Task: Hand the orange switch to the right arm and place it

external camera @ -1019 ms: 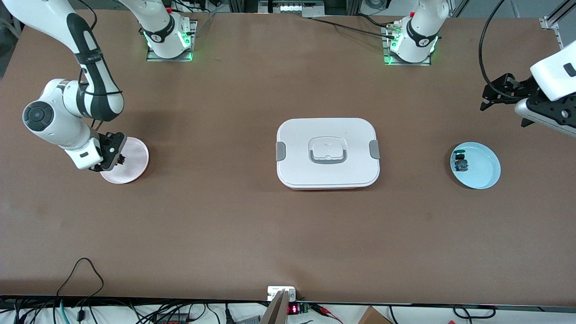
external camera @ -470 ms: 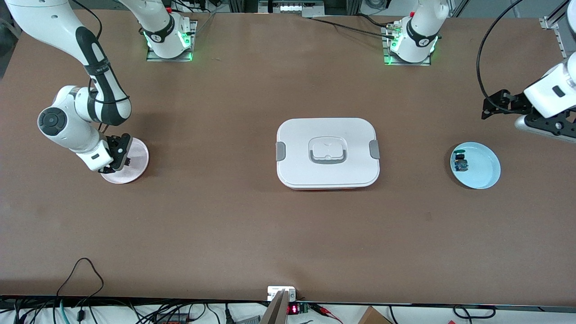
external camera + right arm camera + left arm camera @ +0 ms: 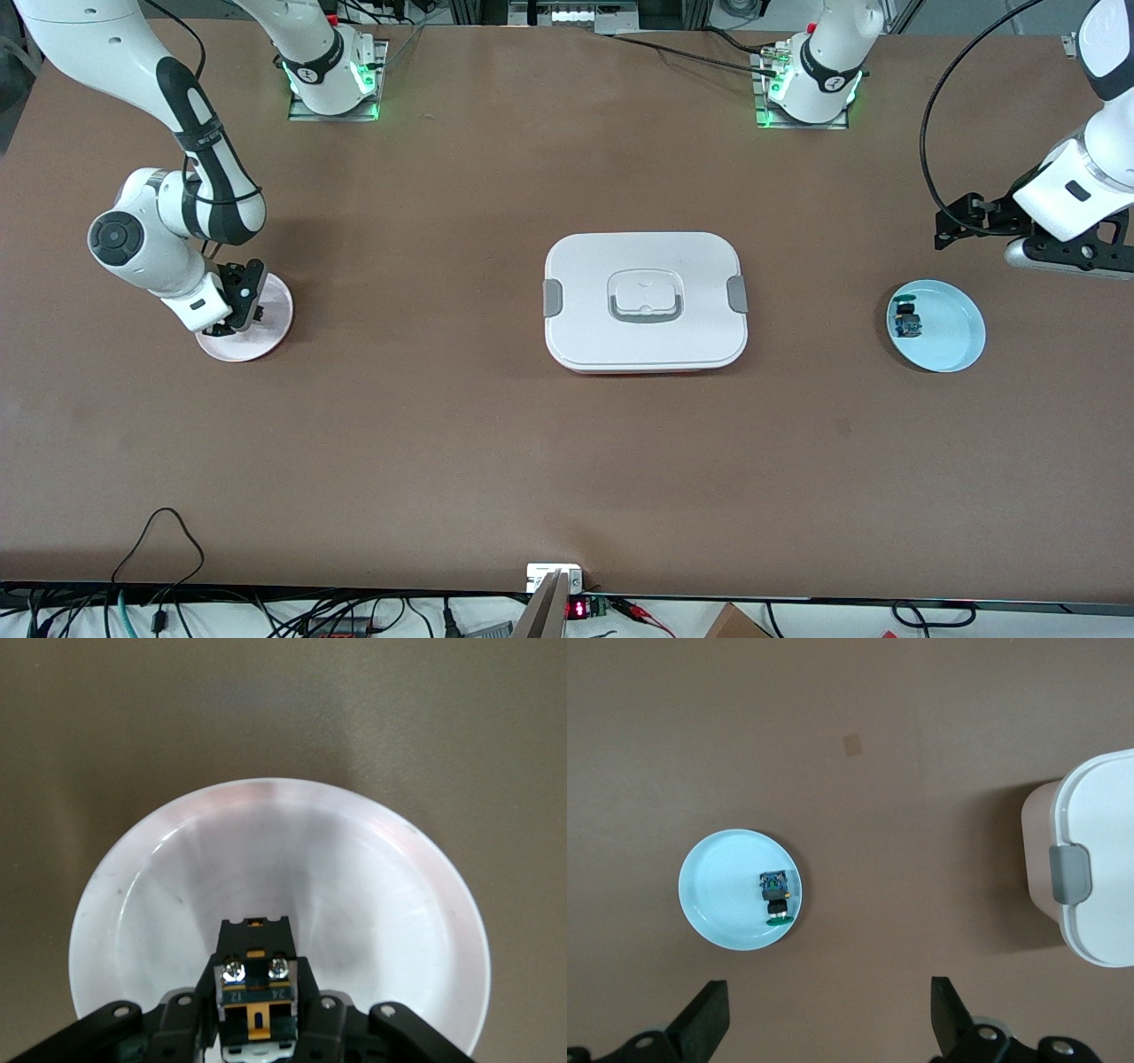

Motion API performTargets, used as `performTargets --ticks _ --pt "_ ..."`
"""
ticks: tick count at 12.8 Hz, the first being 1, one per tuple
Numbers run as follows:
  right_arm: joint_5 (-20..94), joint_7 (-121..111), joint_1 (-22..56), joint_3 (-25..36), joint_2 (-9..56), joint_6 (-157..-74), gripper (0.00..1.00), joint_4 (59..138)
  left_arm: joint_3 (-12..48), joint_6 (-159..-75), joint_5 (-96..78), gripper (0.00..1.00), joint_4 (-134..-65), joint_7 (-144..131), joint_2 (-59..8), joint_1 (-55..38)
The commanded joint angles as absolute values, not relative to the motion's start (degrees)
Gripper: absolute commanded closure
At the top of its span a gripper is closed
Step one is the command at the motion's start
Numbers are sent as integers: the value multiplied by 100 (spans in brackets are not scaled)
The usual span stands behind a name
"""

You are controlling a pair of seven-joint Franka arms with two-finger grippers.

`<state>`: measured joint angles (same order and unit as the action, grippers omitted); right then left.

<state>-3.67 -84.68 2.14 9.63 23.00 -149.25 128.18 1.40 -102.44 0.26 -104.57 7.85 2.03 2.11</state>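
My right tool (image 3: 252,1028): pinching the orange switch (image 3: 254,979), low over the pink plate (image 3: 270,332).
My left tool (image 3: 824,1028): wide apart, holding nothing, waiting.
Feel: likely tiny, light, hard; hold its flat sides.

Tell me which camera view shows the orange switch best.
The right wrist view: the orange switch fills the foreground, clamped in the right gripper over the pink plate. In the front view it is a speck hidden in that gripper. The left wrist view does not show it.
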Motion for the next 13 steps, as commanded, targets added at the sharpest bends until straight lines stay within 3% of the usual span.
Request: performTargets --ticks 1,2,3,4,10,13 --pt "-457 -8561 176 958 2215 -14968 93 12972 79 -10450 158 0 -10591 1385 343 123" --pt "-457 -8543 176 958 2206 -14959 83 12981 79 -10468 158 0 -10591 1545 334 123" --pt "-422 -8465 193 958 2206 -14959 21 12973 70 -10450 150 0 -10591 1556 299 114" --pt "-431 -8551 202 958 2171 -14959 0 12955 70 -10424 149 0 -10573 1582 273 132" --pt "-282 -8464 211 949 1601 -14635 0 12649 53 -9382 106 0 -9556 425 158 132" --pt "288 -8052 211 958 1415 -13636 0 12052 70 -8877 114 0 -9343 -368 167 106"
